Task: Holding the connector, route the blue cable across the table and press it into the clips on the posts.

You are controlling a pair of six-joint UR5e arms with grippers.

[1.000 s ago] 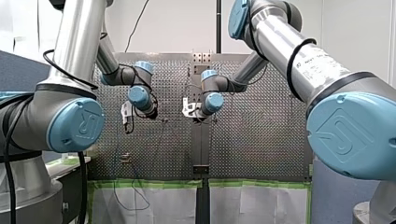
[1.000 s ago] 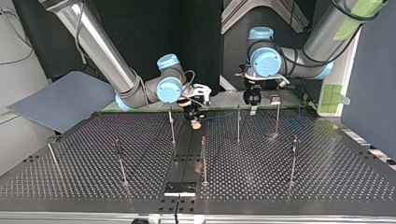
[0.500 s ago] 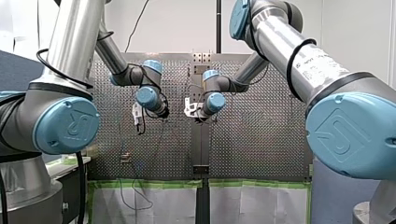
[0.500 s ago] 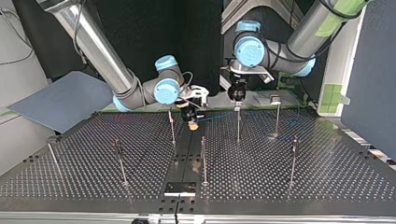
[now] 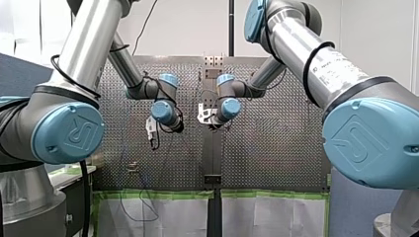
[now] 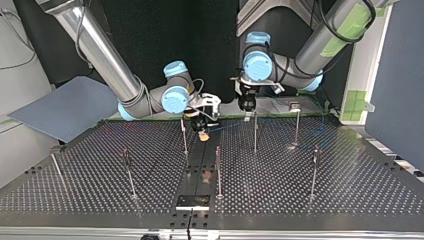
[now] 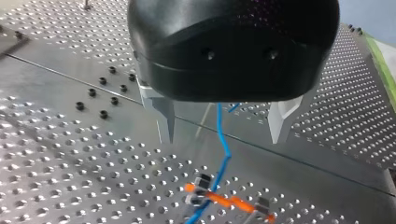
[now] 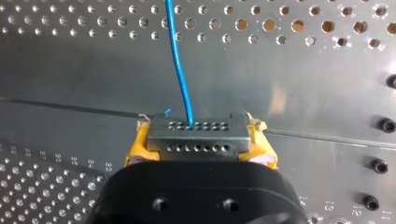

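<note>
1. The connector [image 8: 196,137] is pinched between the yellow pads [image 8: 140,147] of my right end effector [image 6: 202,133], low over the worktop [image 6: 300,200]. The blue cable [image 8: 180,60] runs ahead from it. A hard pull along the run could drag the connector out of that pinch.
2. The cable passes between the spread metal fingers [image 7: 163,112] of my left end effector [image 7: 223,137] and touches neither. If they close off-line, it may slip aside and escape the grip.
3. Beneath them lies an orange-and-grey fitting [image 7: 219,199], possibly a post's clip, though the view is too poor to be sure. Pressing down off-centre could kink the cable beside it instead of seating it.
4. In the top view a post [image 6: 255,132] stands just under my left end effector. A crooked descent risks a finger striking it.
5. The two end effectors are near each other, so a converging move could make them collide.
</note>
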